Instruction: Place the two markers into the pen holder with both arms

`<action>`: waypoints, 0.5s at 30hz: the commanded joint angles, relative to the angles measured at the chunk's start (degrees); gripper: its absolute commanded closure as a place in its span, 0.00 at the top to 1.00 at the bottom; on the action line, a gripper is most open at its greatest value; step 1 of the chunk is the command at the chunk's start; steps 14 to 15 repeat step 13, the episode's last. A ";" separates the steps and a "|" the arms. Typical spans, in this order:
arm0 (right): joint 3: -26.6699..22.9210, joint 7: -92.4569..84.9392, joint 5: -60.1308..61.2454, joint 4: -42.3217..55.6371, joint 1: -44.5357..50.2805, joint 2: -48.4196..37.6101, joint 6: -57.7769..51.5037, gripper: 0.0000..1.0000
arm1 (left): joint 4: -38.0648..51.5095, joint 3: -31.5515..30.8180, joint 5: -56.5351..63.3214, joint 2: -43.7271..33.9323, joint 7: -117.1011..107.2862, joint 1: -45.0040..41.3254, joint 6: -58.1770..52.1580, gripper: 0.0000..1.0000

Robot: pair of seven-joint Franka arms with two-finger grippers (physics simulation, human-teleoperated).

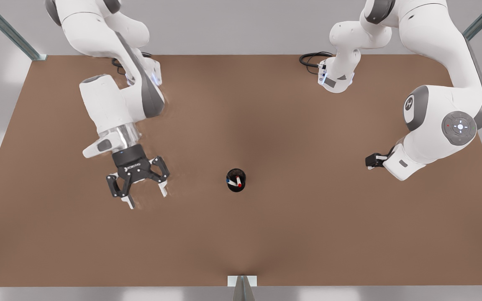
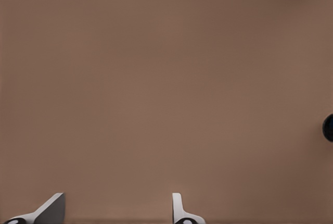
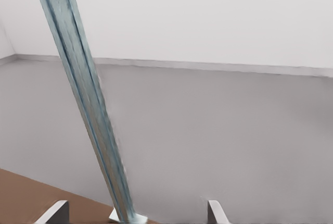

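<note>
Markers (image 1: 237, 182): both in the holder (image 1: 236, 189), mid-table (image 1: 266, 234); we judge the job done.
Left gripper (image 1: 146, 197): fingers apart, front view's left, near the holder.
Right gripper (image 1: 371, 161): fingers apart, well away, waiting.
Retreat: we would lift clear, wide of the holder.

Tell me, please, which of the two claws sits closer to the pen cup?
The left claw, open above the table at the front view's left, is closer to the pen cup. The right claw, also open, waits farther off, over the table's right part.
</note>
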 commanded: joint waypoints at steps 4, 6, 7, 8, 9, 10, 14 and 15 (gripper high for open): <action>-9.28 -7.03 0.19 11.15 -1.33 3.46 -65.81 1.00 | 0.03 -0.01 -0.17 0.08 -2.16 -0.11 -0.10 1.00; -9.54 -7.03 0.19 9.83 -1.24 2.32 -65.28 1.00 | 0.03 -0.01 -0.17 0.08 -2.24 -0.11 -0.10 1.00; -9.45 -6.85 0.19 9.48 -1.24 1.97 -65.28 1.00 | 0.03 -0.01 -0.08 0.16 -2.33 -0.11 -0.10 1.00; -9.45 -6.85 0.19 7.98 -1.15 1.18 -64.14 1.00 | 0.03 -0.01 -0.17 0.16 -2.24 -0.11 -0.10 1.00; -9.89 -6.77 0.10 9.03 -1.15 1.44 -63.97 1.00 | 0.03 -0.01 -0.08 0.43 -2.24 -0.20 -0.19 1.00; -9.54 -6.68 0.10 9.04 -0.80 2.14 -62.38 1.00 | 0.03 -0.01 0.10 0.43 -2.15 -0.20 -0.54 1.00; -9.28 -6.77 0.10 9.12 -1.07 2.14 -62.03 1.00 | 0.03 -0.01 -0.08 0.52 1.89 -0.20 -1.07 1.00; -9.28 -6.77 0.10 9.12 -1.07 2.14 -62.03 1.00 | 0.03 -0.01 -0.08 0.52 1.89 -0.20 -1.07 1.00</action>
